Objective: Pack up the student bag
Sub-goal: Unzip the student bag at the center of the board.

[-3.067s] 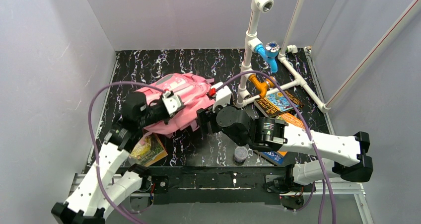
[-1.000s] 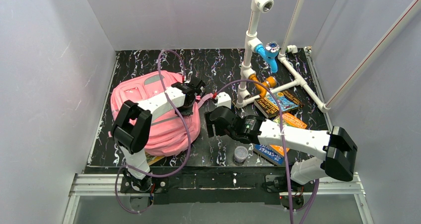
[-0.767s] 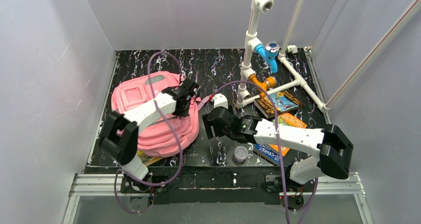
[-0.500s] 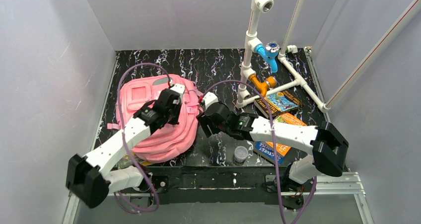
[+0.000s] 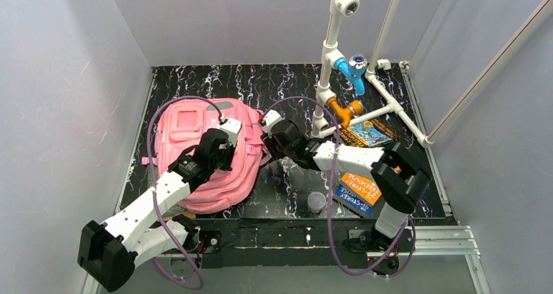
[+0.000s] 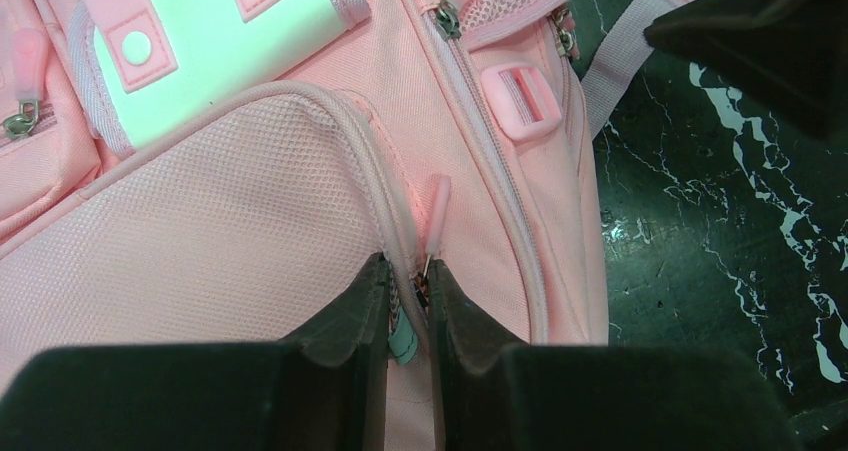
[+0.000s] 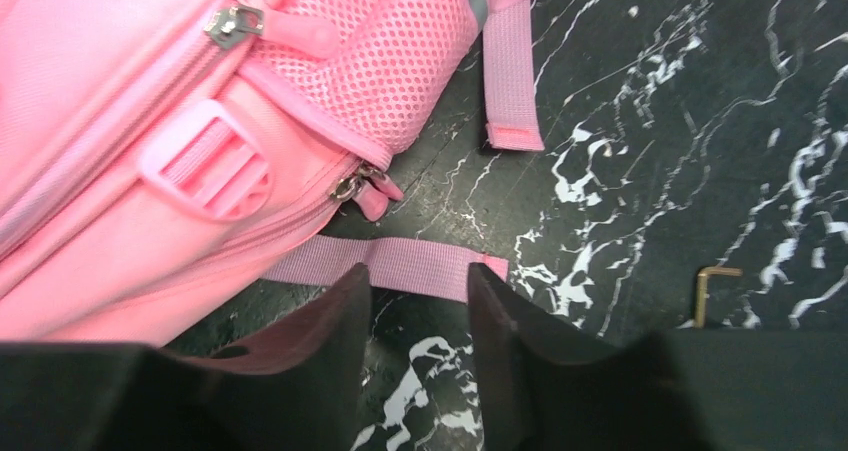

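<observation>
1. The large pink fabric student bag [image 5: 186,141] lies flat, front pockets up, on the left half of the black marbled table [image 5: 287,85]. Its white patch is toward the far side. Lying this way, its zips face both arms.
2. The left gripper [image 6: 408,306] sits on the lower front pocket. Its jaws are pinched narrow on the base of a small pink zip pull [image 6: 437,203]. The grip looks meant to draw the zip along its seam and open the pocket.
3. The right gripper [image 7: 420,276] is low at the bag's right edge. Its jaws stand partly apart astride the loose end of a flat pink webbing strap [image 7: 400,264] lying on the table, and they clamp nothing. It is probably set to catch the strap and anchor the soft bag against the other arm's pull.
4. Three colourful picture books [image 5: 357,191] and a small clear cup [image 5: 316,203] lie to the right, apart from the bag. They are likely the things to pack, and none is in the bag yet.
5. A white plastic pipe frame [image 5: 326,53] stands at the far right, beyond the books and away from the bag.
</observation>
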### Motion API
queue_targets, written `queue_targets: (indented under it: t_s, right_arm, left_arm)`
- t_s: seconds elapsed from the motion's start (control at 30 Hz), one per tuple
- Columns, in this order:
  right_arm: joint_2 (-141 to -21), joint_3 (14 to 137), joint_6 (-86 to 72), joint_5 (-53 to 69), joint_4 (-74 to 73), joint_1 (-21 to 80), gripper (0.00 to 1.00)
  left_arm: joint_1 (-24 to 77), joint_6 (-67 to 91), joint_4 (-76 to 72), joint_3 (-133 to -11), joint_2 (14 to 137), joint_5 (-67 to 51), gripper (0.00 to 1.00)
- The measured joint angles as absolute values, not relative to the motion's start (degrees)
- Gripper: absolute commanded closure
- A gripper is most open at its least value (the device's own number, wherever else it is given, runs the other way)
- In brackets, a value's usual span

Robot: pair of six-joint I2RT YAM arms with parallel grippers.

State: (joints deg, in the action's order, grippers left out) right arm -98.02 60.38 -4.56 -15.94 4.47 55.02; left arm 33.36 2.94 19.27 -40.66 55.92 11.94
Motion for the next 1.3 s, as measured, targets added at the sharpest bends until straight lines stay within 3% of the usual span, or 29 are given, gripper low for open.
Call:
queue_targets:
  t_s: [0.2,0.5,0.67,0.87,0.97,1.13,1.3]
  right_arm:
    - [-103.39,61.17,-4.69,-16.51,5.74,55.53,0.56]
    - [-106.02,56.29,-4.23,-16.6,19.73,55.77,0.55]
    - [-108.42,54.24,-4.23,-18.35,25.06,56.66,0.49]
    - [-111.09,54.08,-4.08,-22.48,31.48,58.08,0.5]
    - [-111.83,54.04,-4.19,-25.19,32.99,58.7,0.61]
    - [-112.77,53.78,-4.36,-27.55,35.31,59.22,0.91]
    - [-111.39,53.56,-4.47,-27.62,32.82,60.27,0.96]
  left_arm:
    - [33.28,2.59,18.57,-40.66,55.9,11.9,1.0]
    - [33.12,2.74,18.13,-40.66,55.75,11.44,1.0]
    - [33.12,2.79,18.13,-40.66,55.75,11.38,1.0]
    - [33.06,2.92,17.93,-40.66,55.64,11.29,1.0]
    - [33.06,3.01,17.96,-40.66,55.59,11.31,1.0]
    - [33.06,3.31,17.93,-40.66,54.96,11.35,1.0]
    - [32.93,4.45,17.8,-40.66,55.0,11.53,1.0]
